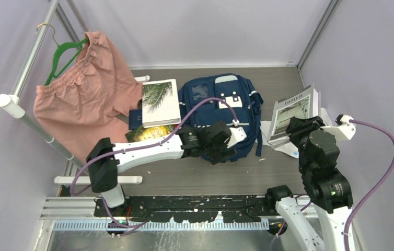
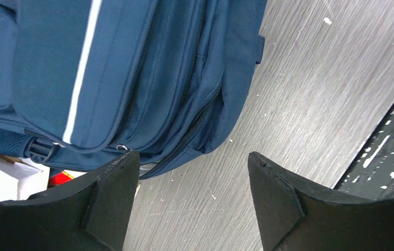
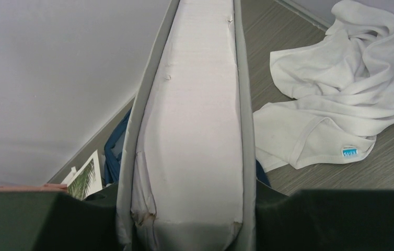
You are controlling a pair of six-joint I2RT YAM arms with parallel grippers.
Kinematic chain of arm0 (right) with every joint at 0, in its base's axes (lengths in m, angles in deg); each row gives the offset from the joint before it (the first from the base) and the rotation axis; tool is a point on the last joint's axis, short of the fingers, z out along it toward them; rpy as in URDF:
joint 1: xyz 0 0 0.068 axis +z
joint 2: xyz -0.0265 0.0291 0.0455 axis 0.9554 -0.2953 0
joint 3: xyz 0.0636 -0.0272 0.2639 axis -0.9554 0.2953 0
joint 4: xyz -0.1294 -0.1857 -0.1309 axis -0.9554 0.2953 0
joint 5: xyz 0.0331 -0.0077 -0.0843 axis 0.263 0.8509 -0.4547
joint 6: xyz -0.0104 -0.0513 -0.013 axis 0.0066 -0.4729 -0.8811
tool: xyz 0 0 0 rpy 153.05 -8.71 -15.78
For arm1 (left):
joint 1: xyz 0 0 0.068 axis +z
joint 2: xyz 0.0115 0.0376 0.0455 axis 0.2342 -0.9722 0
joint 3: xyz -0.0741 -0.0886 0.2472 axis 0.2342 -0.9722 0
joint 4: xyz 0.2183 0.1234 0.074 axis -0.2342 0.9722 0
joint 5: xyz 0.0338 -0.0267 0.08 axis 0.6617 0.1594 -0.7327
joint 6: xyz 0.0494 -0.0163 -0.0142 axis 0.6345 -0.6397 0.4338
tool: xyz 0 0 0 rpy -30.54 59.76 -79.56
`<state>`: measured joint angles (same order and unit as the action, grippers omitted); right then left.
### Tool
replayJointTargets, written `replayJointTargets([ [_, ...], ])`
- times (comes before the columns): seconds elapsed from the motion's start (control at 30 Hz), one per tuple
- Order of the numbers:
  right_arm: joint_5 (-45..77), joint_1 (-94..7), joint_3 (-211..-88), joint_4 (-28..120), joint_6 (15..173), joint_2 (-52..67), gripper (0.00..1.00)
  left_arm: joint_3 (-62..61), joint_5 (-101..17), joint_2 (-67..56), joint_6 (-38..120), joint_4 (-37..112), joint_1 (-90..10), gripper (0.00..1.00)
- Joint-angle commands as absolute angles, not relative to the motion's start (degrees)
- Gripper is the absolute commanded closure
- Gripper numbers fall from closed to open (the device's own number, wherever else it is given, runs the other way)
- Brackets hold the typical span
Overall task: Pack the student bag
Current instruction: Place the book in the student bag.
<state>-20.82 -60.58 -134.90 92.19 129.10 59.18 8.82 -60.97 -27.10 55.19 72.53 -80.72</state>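
Top external view shows the student bag (image 1: 200,112) flat mid-surface, the left end effector (image 2: 192,162) spread at its near side, probably to work a zip, while the right end effector (image 3: 187,193) pinches a book (image 3: 195,104) near the right edge, likely for packing.

1. The student bag (image 2: 132,73) is matt navy woven cloth with a smooth white stripe.
2. The bench (image 2: 299,104) is matt grey wood-grain, lightly scuffed.
3. The white cloth (image 3: 341,78) is soft, creased knit.
4. The book (image 3: 195,130) shows matt paper edges.
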Motion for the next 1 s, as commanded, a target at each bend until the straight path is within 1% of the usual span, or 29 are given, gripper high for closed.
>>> replayJointTargets([
  [0.0,-23.1,-60.7,-137.8,90.9,127.4,59.6,0.93,10.8,-63.5,-31.0,58.6,69.0,-81.5,0.26],
  [0.2,-23.7,-60.6,-138.3,91.5,127.1,60.2,0.93,8.4,-67.0,-33.0,58.7,61.3,-81.5,0.39],
  [0.33,-23.2,-60.7,-137.9,91.2,127.7,61.1,0.93,8.4,-68.8,-34.3,59.2,59.5,-81.5,0.42],
  [0.43,-22.4,-60.6,-137.4,91.0,128.5,61.3,0.93,9.5,-67.5,-35.7,59.0,61.0,-81.6,0.40],
  [0.57,-22.3,-60.7,-137.3,91.2,128.6,61.3,0.93,11.2,-66.4,-37.8,59.5,64.9,-81.6,0.29],
  [0.7,-22.0,-60.7,-137.1,91.1,128.8,61.5,0.93,11.4,-67.2,-39.4,59.5,64.9,-81.5,0.30],
  [0.87,-21.1,-60.7,-137.3,90.8,129.1,61.1,0.92,11.6,-70.1,-40.9,58.7,62.5,-81.5,0.42],
  [0.97,-20.1,-60.7,-137.3,90.1,129.6,61.0,0.92,11.9,-72.0,-40.8,58.4,61.4,-81.5,0.57],
])
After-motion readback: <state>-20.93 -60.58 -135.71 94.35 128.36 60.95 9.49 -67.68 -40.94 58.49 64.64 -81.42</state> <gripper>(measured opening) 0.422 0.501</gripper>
